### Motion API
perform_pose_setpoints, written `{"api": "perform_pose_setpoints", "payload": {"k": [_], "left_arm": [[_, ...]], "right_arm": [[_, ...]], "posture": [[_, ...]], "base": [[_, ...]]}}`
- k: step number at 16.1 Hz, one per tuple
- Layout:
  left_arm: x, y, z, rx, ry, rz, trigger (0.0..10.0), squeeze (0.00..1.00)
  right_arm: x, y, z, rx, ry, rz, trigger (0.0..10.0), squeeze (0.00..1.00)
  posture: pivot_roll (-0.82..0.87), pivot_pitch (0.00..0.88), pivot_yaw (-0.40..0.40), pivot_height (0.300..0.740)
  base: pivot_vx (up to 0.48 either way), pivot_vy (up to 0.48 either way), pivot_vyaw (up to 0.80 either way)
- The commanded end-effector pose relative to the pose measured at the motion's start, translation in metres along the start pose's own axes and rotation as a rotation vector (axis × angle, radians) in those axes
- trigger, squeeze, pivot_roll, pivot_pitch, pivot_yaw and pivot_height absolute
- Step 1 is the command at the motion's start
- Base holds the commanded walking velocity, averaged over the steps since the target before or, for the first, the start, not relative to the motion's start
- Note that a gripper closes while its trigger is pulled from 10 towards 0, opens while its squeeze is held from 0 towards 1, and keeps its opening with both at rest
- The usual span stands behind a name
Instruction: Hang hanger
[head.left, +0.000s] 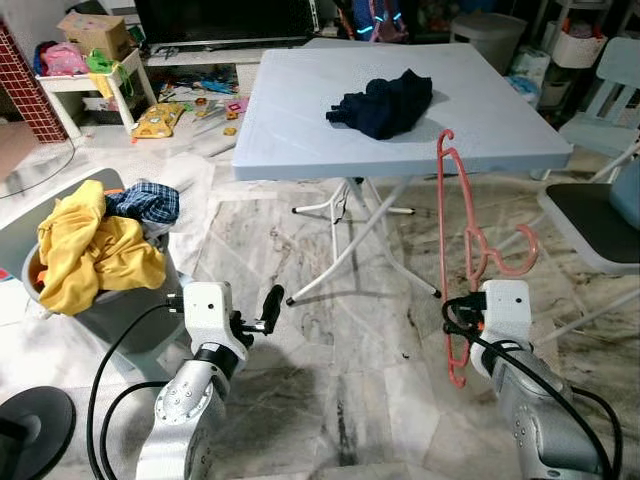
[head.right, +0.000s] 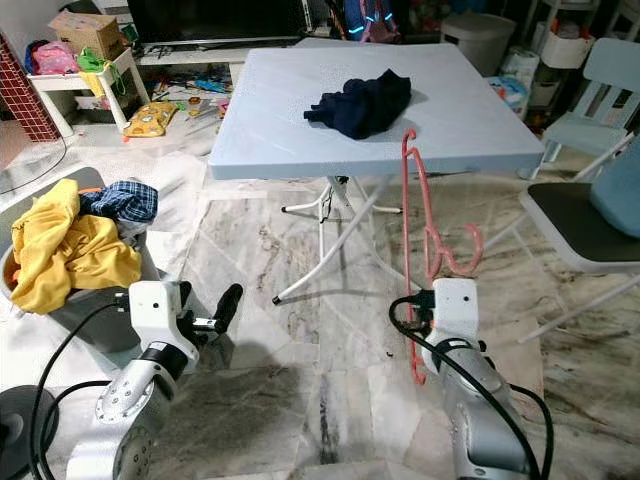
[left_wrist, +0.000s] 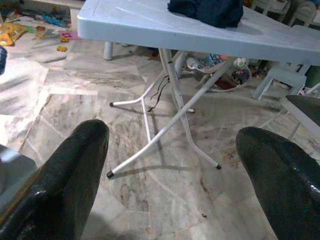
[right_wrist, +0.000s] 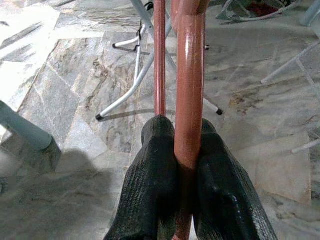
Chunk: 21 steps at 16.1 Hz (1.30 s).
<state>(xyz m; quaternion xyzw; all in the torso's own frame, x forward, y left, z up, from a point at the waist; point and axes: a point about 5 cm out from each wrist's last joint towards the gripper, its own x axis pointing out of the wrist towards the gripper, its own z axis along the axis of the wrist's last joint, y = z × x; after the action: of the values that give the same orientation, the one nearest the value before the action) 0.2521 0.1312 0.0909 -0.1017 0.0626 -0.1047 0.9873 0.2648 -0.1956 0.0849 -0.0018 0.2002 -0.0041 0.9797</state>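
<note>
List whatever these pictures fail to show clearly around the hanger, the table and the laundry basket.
- Pink plastic hanger: in the right wrist view, cut off by the top edge above the right gripper.
- Grey laundry basket: contents buried under the yellow garment, head views.
- Dark navy garment on the light blue folding table: too crumpled to identify.

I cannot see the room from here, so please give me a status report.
Right pincer shut on hanger, held upright. Left pincer open, empty, low. Table ahead with dark cloth on it; basket at left.
</note>
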Motion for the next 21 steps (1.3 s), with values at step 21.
{"api": "perform_pose_setpoints", "payload": {"k": [21], "left_arm": [[0.0097,-0.0093,0.0044,-0.031,0.013,-0.076,10.0,0.00]], "right_arm": [[0.0043,0.0043,0.0094,-0.026,-0.043,-0.009,10.0,0.00]], "posture": [[-0.22,0.000,0.033,0.740]], "base": [[0.183,0.352,-0.51]]}}
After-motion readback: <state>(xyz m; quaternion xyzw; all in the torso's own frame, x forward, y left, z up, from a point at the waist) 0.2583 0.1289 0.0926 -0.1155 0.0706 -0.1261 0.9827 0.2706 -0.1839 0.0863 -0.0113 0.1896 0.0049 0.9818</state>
